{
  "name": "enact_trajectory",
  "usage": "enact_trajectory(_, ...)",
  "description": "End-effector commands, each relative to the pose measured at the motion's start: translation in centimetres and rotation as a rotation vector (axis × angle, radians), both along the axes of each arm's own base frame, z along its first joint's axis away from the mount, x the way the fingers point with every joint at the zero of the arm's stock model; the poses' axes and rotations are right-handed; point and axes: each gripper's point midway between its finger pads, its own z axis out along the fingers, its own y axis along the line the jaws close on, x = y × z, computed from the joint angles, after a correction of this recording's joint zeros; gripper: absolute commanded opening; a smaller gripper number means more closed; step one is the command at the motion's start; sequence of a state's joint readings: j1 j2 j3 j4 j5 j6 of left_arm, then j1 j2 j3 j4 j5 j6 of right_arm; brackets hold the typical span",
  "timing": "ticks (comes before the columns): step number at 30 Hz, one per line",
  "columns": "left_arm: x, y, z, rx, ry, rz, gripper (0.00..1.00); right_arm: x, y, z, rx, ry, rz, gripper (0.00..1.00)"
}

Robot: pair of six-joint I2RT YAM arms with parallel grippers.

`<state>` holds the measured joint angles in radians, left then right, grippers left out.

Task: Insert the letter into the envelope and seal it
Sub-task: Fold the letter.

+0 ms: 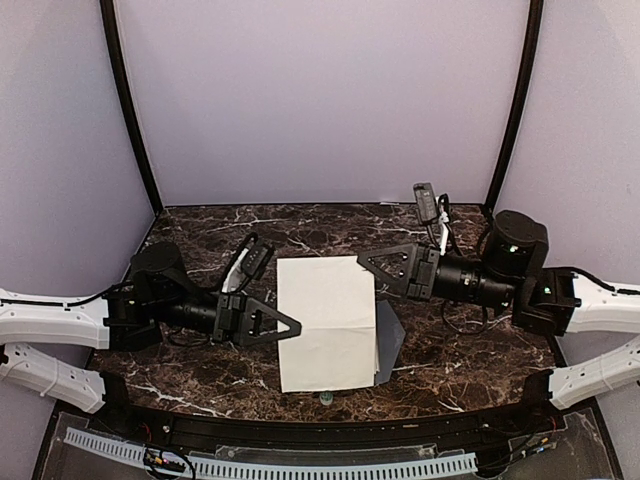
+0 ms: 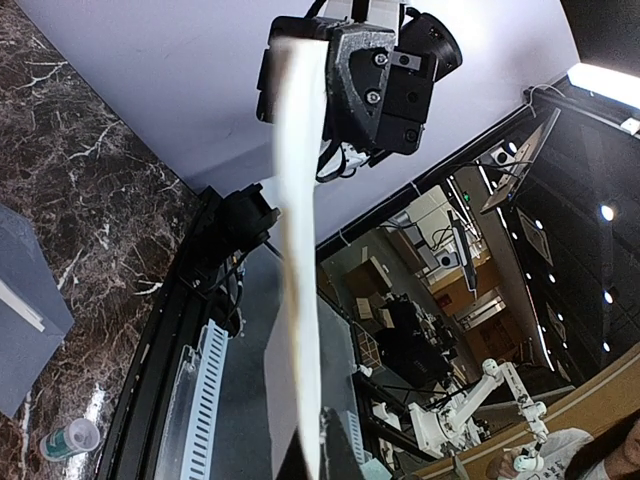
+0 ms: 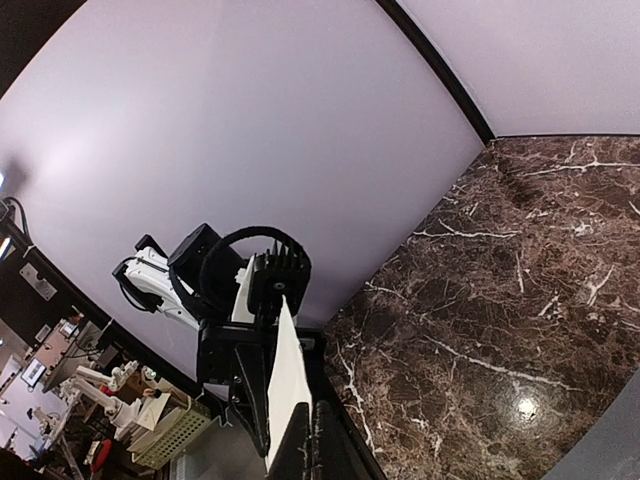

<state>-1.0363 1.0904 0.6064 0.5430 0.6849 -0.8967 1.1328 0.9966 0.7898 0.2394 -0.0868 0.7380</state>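
Together, both arms hold the letter up over the envelope.
Nearest, the left gripper (image 1: pixel 288 327) is clamped shut on the left edge of the letter (image 1: pixel 325 320), a cream sheet whose long axis runs near to far. The slate-grey envelope (image 1: pixel 389 340) lies flat on the marble table (image 1: pixel 450 350) under the sheet's right side. Only its right part shows, and it is closer to the right arm. Farther back, the right gripper (image 1: pixel 366 262) is pinched shut on the sheet's far right edge. The envelope's mouth is hidden, so the entry direction cannot be told.

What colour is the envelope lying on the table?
Slate grey. The envelope shows best in the top view, partly hidden by the pale letter.
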Motion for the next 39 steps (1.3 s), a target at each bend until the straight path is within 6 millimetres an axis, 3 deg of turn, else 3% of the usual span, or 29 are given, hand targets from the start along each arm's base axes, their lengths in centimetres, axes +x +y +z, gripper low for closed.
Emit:
enact_trajectory(1, -0.5, 0.0, 0.5, -0.016, -0.027, -0.027, 0.00, 0.2, -0.2, 2.5, 0.067, -0.033, -0.002, 0.00)
enact_trajectory(4, -0.4, 0.0, 0.6, -0.018, -0.028, -0.022, 0.00, 0.2, -0.3, 2.4, 0.066, -0.029, -0.001, 0.02)
enact_trajectory(7, 0.1, 0.2, 1.2, -0.047, -0.044, 0.023, 0.00, -0.1, -0.2, 2.1, 0.063, -0.025, 0.014, 0.39)
enact_trajectory(10, 1.0, 0.9, 3.9, -0.147, -0.073, 0.103, 0.00, -0.4, 0.0, 1.4, 0.057, -0.014, 0.039, 0.55)
enact_trajectory(14, 1.8, 1.6, 6.6, -0.232, -0.104, 0.175, 0.00, -1.9, 0.9, 0.0, 0.054, 0.012, 0.142, 0.66)
enact_trajectory(19, 2.2, 1.7, 7.6, -0.249, -0.115, 0.201, 0.00, -3.8, 1.9, -1.2, 0.040, 0.038, 0.256, 0.67)
enact_trajectory(23, 2.7, 1.9, 7.1, -0.217, -0.111, 0.234, 0.00, -4.6, 2.0, -1.6, 0.036, 0.037, 0.283, 0.61)
enact_trajectory(29, 3.3, 2.5, 6.8, -0.194, -0.111, 0.290, 0.00, -4.7, 1.8, -1.9, 0.039, 0.042, 0.273, 0.35)
enact_trajectory(32, 3.6, 2.9, 7.0, -0.191, -0.116, 0.313, 0.00, -4.6, 1.5, -1.9, 0.042, 0.040, 0.261, 0.20)
enact_trajectory(34, 3.6, 2.9, 6.8, -0.183, -0.114, 0.317, 0.00, -4.5, 1.4, -1.9, 0.039, 0.041, 0.255, 0.00)
enact_trajectory(39, 3.7, 3.0, 6.5, -0.162, -0.103, 0.323, 0.00, -4.7, 1.1, -2.0, 0.031, 0.042, 0.254, 0.00)
